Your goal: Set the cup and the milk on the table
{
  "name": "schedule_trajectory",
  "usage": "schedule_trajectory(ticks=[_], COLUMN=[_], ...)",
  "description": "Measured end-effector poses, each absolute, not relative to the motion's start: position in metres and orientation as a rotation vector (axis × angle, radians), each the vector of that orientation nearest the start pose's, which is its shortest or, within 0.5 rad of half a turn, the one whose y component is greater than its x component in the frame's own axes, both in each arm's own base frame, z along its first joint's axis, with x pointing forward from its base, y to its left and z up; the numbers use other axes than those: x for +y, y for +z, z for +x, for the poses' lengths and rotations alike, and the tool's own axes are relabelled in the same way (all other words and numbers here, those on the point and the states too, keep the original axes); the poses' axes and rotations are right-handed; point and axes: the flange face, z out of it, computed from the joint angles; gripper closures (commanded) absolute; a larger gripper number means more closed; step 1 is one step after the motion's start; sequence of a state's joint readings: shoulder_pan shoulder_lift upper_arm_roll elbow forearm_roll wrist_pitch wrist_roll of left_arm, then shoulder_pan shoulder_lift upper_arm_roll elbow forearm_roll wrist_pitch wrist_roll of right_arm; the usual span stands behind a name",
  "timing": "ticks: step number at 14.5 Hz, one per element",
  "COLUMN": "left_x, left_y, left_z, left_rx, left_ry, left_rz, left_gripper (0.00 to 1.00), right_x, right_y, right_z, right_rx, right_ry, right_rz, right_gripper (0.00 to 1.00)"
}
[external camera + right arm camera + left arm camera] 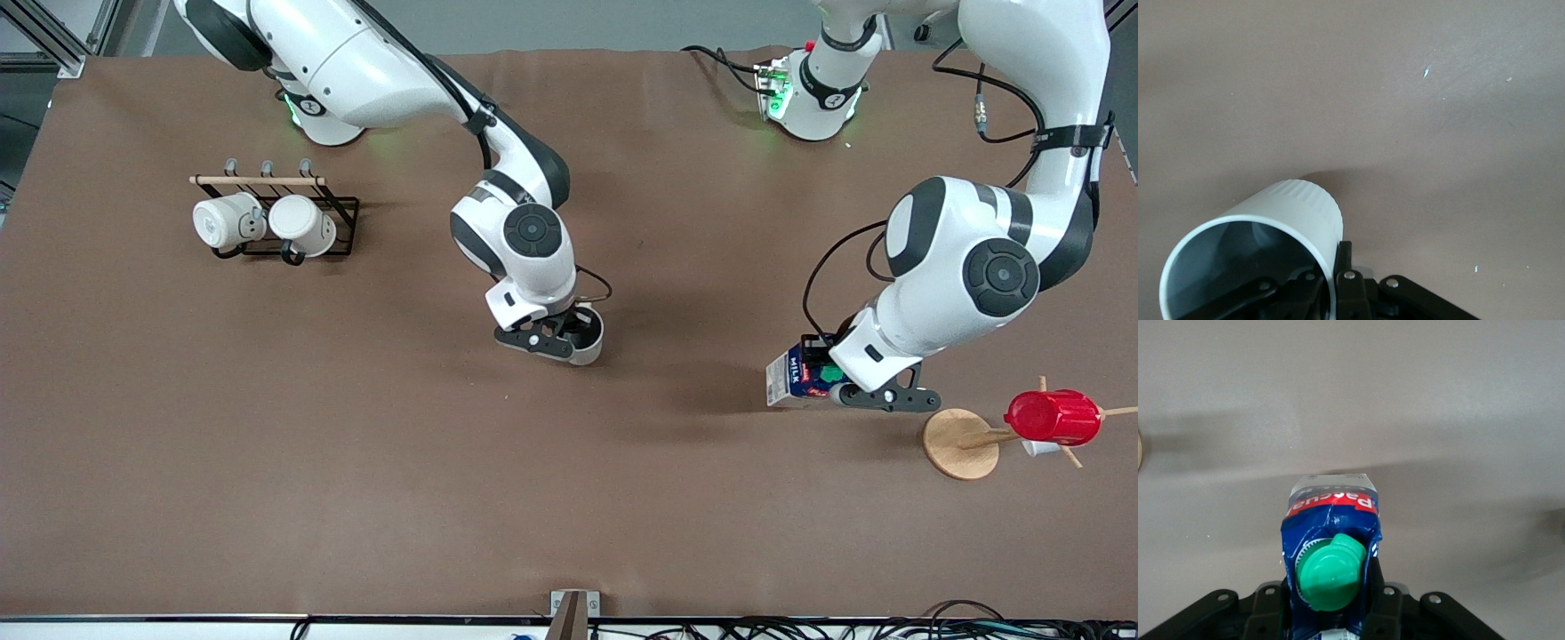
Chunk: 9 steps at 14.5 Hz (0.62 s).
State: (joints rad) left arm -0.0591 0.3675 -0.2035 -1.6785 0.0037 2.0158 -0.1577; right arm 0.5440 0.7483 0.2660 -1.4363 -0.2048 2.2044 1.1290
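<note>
My right hand (569, 340) pinches the cup (587, 336) by its wall, one finger inside the rim, over the middle of the desk (356, 462). My left hand (876, 391) is pressed onto the milk (796, 375) near its capped top, over the desk beside the wooden disc (960, 443). Both loads hang just under their hands. The front view leaves contact with the desk unclear. The right wrist view shows the cup's grey inside (1238, 267); the left wrist view shows the green cap (1330, 573).
</note>
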Motion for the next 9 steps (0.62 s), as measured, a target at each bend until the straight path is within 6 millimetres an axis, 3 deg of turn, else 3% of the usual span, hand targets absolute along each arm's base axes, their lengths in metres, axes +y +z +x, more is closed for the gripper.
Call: schedule_trajectory(ticks=[6, 7, 8, 9], left_x=[-0.167, -0.171, -0.180, -0.189], left_y=[0.392, 0.395, 0.399, 0.404], left_z=[0.633, 0.633, 0.633, 0.632], left_rx=[0.163, 0.148, 0.131, 0.113], left_ry=[0.056, 0.047, 0.034, 0.021], left_rz=[-3.201, -3.203, -3.206, -3.209], left_gripper=[0.62, 0.62, 0.62, 0.62], right_x=[0.475, 0.473, 0.473, 0.474], right_y=[0.247, 0.242, 0.239, 0.239], right_z=[0.547, 0.547, 0.546, 0.545], right_rx=[0.404, 0.399, 0.392, 0.390], right_ry=[-0.094, -0.096, -0.100, -0.102], right_rz=[-3.130, -3.133, -3.133, -3.132], right_gripper=[0.96, 0.78, 0.33, 0.00])
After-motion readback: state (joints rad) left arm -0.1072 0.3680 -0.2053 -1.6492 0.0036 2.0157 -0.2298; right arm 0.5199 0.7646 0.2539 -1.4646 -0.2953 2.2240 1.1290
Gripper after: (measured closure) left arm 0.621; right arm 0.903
